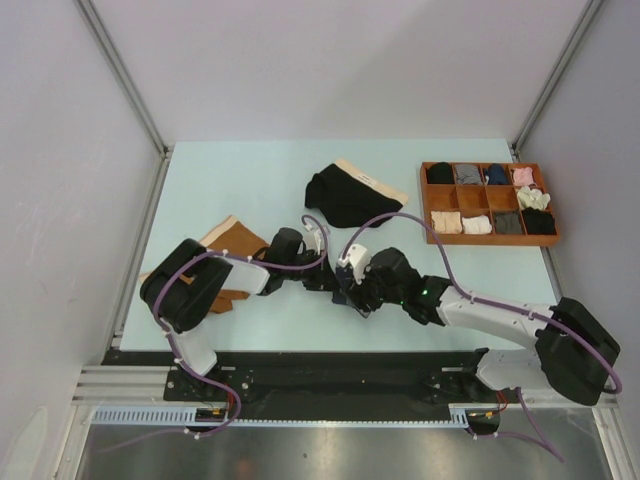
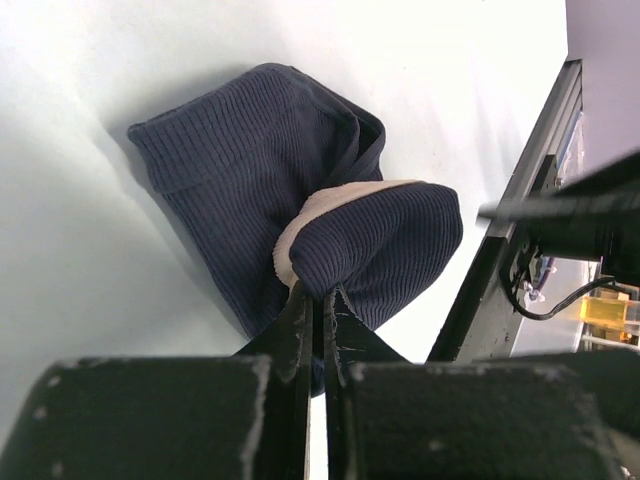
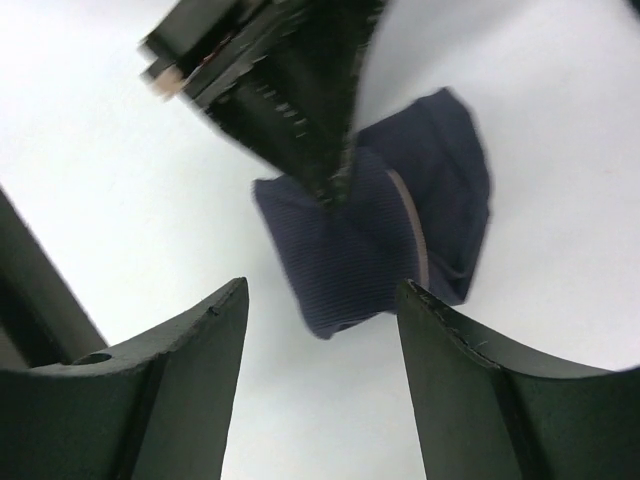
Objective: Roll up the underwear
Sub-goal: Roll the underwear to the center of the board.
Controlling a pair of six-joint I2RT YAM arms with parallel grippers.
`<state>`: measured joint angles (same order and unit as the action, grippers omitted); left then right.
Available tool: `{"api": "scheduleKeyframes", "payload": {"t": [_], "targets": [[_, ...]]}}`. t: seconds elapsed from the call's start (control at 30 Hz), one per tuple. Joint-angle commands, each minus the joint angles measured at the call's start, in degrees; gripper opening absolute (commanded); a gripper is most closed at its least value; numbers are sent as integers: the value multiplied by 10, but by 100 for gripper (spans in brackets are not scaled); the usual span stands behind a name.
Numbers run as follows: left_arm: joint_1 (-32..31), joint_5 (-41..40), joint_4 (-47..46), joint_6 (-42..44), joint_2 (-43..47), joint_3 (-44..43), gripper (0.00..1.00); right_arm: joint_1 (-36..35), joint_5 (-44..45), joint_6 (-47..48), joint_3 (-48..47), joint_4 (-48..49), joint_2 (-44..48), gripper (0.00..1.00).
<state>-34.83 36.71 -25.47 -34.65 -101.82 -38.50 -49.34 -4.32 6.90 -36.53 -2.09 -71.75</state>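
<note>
The navy blue briefs point(image 2: 250, 170) lie partly folded on the pale table, with the beige waistband curled inside the fold. My left gripper point(image 2: 318, 295) is shut on the folded near edge and pinches it. In the right wrist view the navy briefs point(image 3: 370, 250) lie just beyond my open right gripper point(image 3: 325, 290), which holds nothing, and the left gripper's fingers point(image 3: 290, 100) come down onto the cloth. In the top view both grippers, left point(image 1: 322, 282) and right point(image 1: 352, 295), meet at the table's middle front and hide the navy briefs. The black briefs point(image 1: 345, 197) lie behind them. The rust-brown briefs point(image 1: 235, 243) lie under the left arm.
A wooden divided tray point(image 1: 489, 187) at the back right holds several rolled garments. Metal frame posts and grey walls enclose the table. A black rail point(image 2: 500, 250) runs along the table's near edge.
</note>
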Motion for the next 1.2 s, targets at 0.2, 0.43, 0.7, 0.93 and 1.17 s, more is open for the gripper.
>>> {"api": "scheduleKeyframes", "payload": {"t": [0.2,0.43,0.7,0.93,1.17], "targets": [[14,-13,89,5,-17,0,0,-59,64,42,-43,-21,-73,62],[20,-6,91,9,-21,-5,0,-52,91,62,-78,-30,-156,62],[29,6,96,11,-16,-14,0,-52,99,51,-129,-98,-238,61],[38,27,90,6,1,-20,5,-57,89,52,-151,-132,-273,10],[59,14,104,5,59,-5,70,-59,1,52,-193,-191,-290,0]]}}
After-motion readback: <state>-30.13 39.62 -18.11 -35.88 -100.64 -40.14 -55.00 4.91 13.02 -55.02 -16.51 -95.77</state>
